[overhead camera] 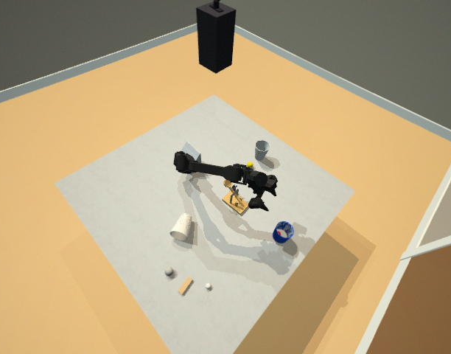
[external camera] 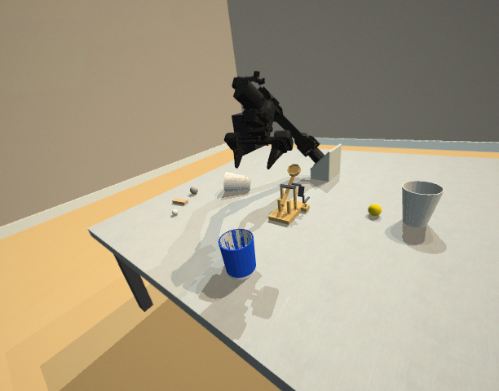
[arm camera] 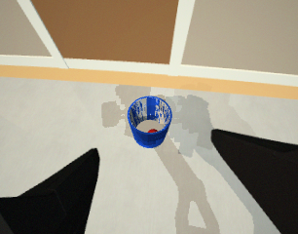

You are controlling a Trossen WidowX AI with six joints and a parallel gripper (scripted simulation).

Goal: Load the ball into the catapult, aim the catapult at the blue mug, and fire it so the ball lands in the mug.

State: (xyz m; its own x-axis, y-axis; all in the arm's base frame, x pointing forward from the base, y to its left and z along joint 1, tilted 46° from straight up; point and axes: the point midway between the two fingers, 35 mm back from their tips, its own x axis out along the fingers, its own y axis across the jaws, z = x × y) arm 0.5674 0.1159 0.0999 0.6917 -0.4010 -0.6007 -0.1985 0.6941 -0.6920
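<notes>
above the pale grey tabletop (overhead camera: 141, 198) (external camera: 346, 269) (arm camera: 52, 127), i hold my black two-fingered pincer (overhead camera: 268, 198) (external camera: 253, 167) (arm camera: 156, 143) wide open, a red thing (overhead camera: 278, 233) (arm camera: 152, 131) inside the blue round mug (overhead camera: 282, 238) (external camera: 240, 260) (arm camera: 150, 138).

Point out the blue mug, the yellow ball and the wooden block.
Blue mug (overhead camera: 277, 236) (external camera: 240, 261) (arm camera: 150, 139): top, exterior and wrist views, outer wall.
Yellow ball (overhead camera: 250, 164) (external camera: 374, 209): top and exterior views, upper surface and middle.
Wooden block (overhead camera: 185, 285) (external camera: 179, 202): top and exterior views, middle.
</notes>
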